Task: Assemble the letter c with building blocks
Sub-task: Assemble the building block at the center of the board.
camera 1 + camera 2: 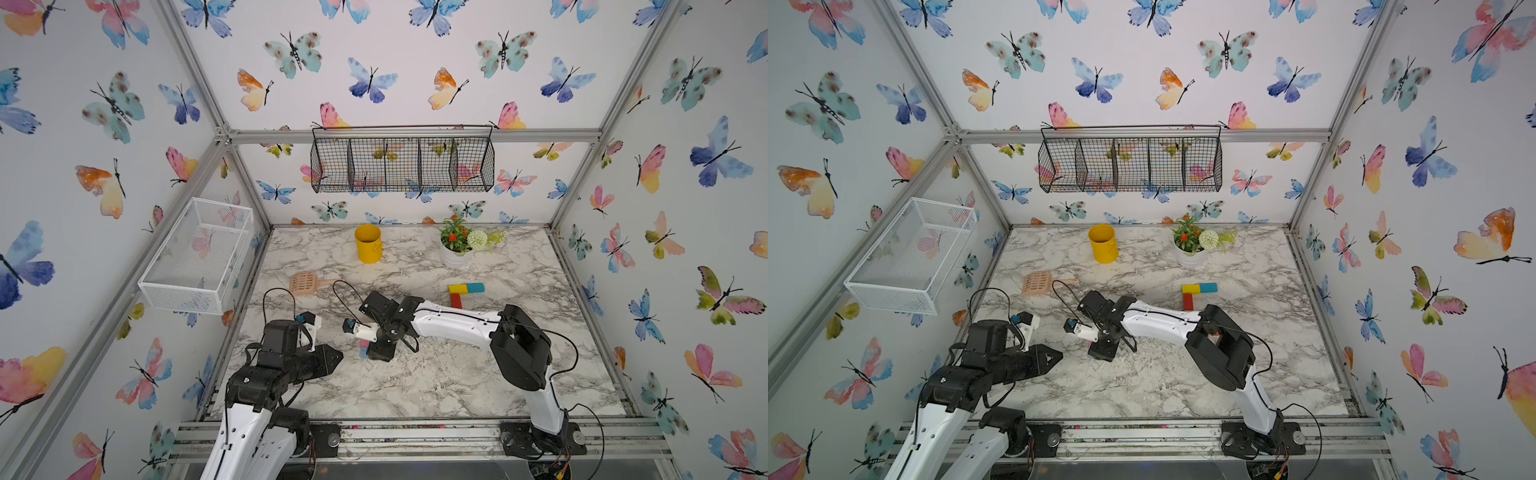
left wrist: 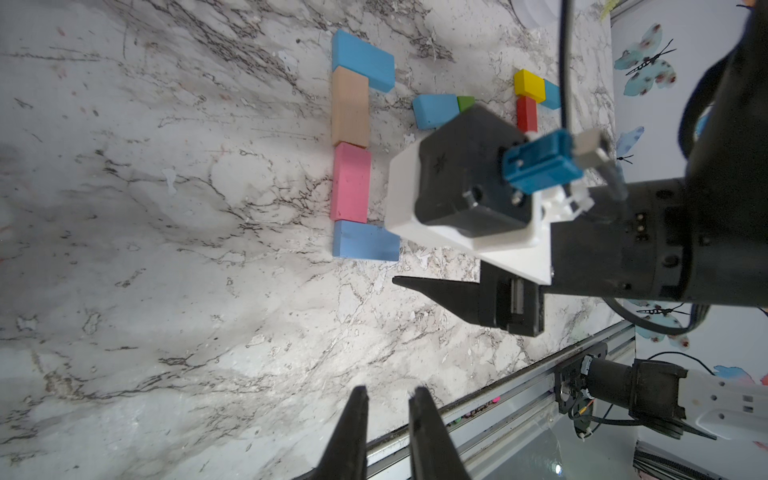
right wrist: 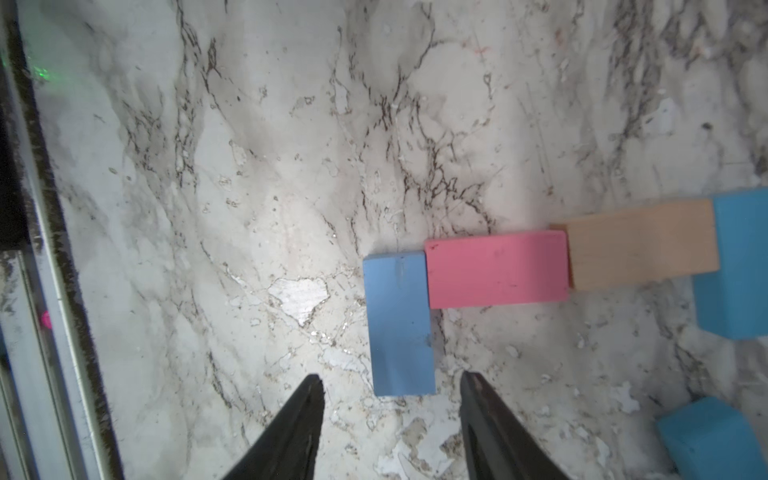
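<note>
Two grippers are mine. My left gripper (image 2: pixel 388 388) hangs over the marble table (image 1: pixel 415 382) near the front rail, its fingers drawn almost together with only a thin slit between them and nothing in it. My right gripper (image 3: pixel 392 376) points down at the table with its fingers spread wide and pinches nothing. The near end of a blue block (image 3: pixel 399 324) lies flat between the two tips, and neither tip touches it.

That blue block meets the end of a pink block (image 3: pixel 496 270) at a right angle. The pink block lies end to end with a tan block (image 3: pixel 642 245), both touching. The tan block butts against a light blue block (image 3: pixel 739 266), which turns to the same side as the blue one. Beside this shape a loose blue block (image 2: pixel 436 110) lies apart, with a green block (image 2: pixel 465 102) just to its right.

Farther back, in both top views, a yellow block (image 1: pixel 457 288) and a teal block (image 1: pixel 476 287) sit side by side, with a red block (image 1: pixel 456 301) touching the yellow one.

Beyond my left arm lies a tan scoop (image 1: pixel 303 282). At the back edge stand a yellow cup (image 1: pixel 368 244) and a potted plant (image 1: pixel 457 245). A black wire basket (image 1: pixel 402 160) hangs on the back wall and a white wire basket (image 1: pixel 199 253) on the left wall.
</note>
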Controlling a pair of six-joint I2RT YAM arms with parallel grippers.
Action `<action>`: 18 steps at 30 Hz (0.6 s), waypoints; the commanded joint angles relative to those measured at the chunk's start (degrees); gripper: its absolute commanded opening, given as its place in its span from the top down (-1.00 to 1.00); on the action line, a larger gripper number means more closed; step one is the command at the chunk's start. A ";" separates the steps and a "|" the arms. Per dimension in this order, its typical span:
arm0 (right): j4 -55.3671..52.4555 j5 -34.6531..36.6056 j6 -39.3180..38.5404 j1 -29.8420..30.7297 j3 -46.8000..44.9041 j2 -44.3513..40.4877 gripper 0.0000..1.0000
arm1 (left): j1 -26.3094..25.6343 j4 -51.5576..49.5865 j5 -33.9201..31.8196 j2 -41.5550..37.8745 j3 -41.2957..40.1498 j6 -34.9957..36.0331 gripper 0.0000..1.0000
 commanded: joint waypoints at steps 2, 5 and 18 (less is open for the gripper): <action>1.92 -2.25 5.05 -2.64 -2.65 -3.40 -0.16 | -0.22 2.65 2.86 0.99 0.73 -0.12 0.54; 4.31 -4.20 7.76 -5.04 -4.77 -5.31 -0.16 | -0.22 4.40 3.47 1.56 0.35 -0.85 0.52; 11.16 -4.57 20.46 -15.42 -11.78 -9.25 -0.12 | -0.22 8.87 -0.06 6.93 -1.12 -4.34 0.66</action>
